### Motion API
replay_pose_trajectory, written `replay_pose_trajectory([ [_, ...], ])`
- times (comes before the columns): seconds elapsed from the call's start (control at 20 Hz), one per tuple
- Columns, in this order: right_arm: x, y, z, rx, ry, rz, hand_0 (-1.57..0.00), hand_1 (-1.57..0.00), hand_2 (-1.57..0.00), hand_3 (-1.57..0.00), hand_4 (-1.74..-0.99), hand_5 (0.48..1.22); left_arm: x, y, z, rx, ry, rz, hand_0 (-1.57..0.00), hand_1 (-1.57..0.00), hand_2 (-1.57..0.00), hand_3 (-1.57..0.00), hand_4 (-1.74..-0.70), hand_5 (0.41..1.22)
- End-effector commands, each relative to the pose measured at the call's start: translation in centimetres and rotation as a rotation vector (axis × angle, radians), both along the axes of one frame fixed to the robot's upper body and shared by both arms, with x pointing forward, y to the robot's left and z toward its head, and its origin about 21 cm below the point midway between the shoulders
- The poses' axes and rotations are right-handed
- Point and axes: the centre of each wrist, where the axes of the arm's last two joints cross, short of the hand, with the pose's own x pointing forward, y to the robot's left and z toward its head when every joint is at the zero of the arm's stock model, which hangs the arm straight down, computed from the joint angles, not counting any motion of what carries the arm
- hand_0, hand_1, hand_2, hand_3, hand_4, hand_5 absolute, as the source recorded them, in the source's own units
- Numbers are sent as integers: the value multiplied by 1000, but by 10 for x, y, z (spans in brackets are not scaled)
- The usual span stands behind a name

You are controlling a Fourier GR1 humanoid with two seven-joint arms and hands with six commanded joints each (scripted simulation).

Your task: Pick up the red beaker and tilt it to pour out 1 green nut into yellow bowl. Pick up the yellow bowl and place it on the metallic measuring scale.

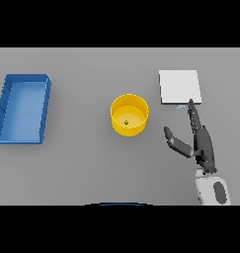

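Note:
A yellow bowl [129,115] stands near the middle of the grey table, with a small green nut [126,122] lying inside it. The metallic measuring scale [179,86] is a flat pale square to the bowl's right, further back. My right hand [203,141] hovers to the right of the bowl, just in front of the scale. Its fingers are straight and point toward the scale's front edge, the thumb spread toward the bowl; it holds nothing. No red beaker shows in the head view. My left hand is almost out of sight, only a bit of it showing at the top left edge.
A blue rectangular tray [4,106] sits at the table's left side, well apart from the bowl.

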Motion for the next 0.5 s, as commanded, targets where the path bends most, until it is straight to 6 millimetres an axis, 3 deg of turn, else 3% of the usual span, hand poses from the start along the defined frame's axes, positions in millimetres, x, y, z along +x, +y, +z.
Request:
replay_pose_trajectory([
  [0.0, -1, 2, 0, -8, 5, 6, 1, 1, 1, 1, -1212, 604, -4, 4, -9, -50, -22, 33, -1571, -1571, -1569, -1446, -1740, 1221],
  [0.15, -2, 0, 0, -30, 19, 10, 1, 1, 1, 1, -1210, 631, -24, 27, -45, -178, -22, 157, -1571, -1571, -1570, -1458, -1740, 1221],
  [0.45, -4, 4, 1, -47, 26, 16, 1, 1, 1, 1, -1215, 664, -79, 33, -107, -300, 16, 274, -1571, -1571, -1571, -1449, -1741, 1221],
])
